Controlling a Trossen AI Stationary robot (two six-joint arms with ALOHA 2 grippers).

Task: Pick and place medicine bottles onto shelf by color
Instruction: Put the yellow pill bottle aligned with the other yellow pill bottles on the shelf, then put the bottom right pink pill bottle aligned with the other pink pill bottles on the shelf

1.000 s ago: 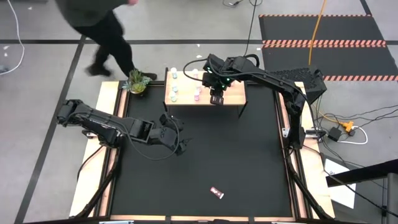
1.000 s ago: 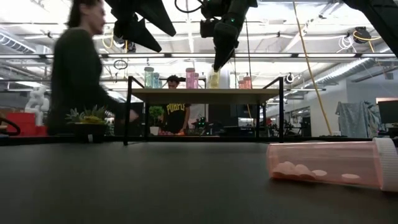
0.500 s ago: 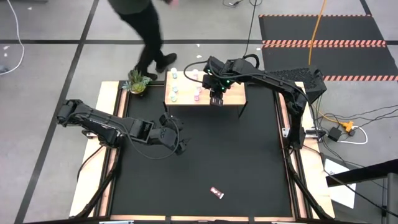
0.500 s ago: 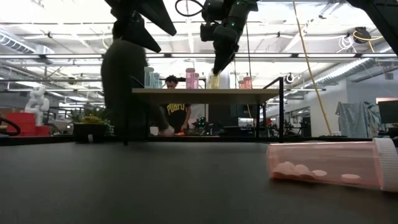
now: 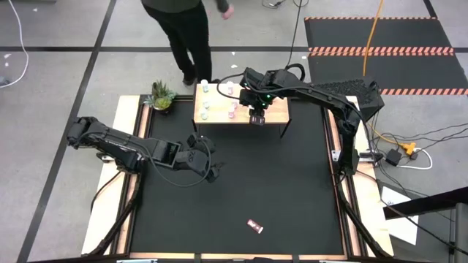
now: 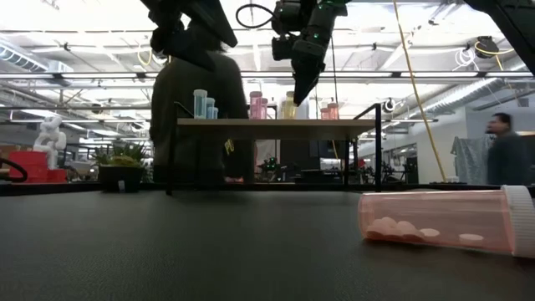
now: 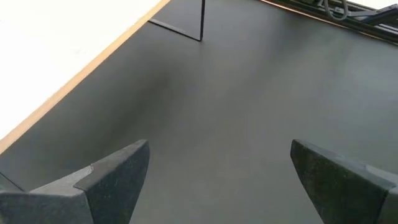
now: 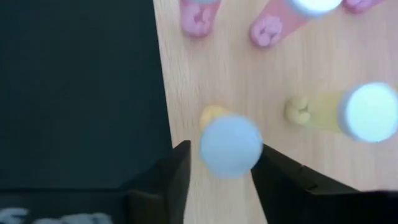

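The shelf [image 5: 274,109] stands at the table's far edge with several medicine bottles upright on its top. My right gripper [image 5: 256,117] points down over its near edge, open. Its fingers [image 8: 180,168] stand on either side of a yellow bottle [image 8: 230,146] that rests upright on the board [image 6: 288,104]. A second yellow bottle [image 8: 339,112] and pink ones [image 8: 199,15] stand beside it. One pink bottle [image 5: 254,226] lies on its side on the black mat near the front edge [image 6: 443,219]. My left gripper [image 5: 213,169] hangs open above the mat at left centre [image 7: 221,174]. My right gripper comes at the yellow bottle from above, one finger on each side of its body below the white cap [image 8: 230,146]. A gap shows at one finger. Whether the other finger [image 8: 264,165] touches the bottle, I cannot tell. The bottle stands on the shelf.
A small potted plant [image 5: 161,96] sits at the table's far left corner. A person [image 5: 183,29] walks just behind the shelf [image 6: 196,117]. Open black mat [image 5: 278,183] lies between the shelf and the lying bottle.
The person behind the table has walked from its far left corner to right behind the shelf. The yellow bottle stays upright on the board under my right gripper.
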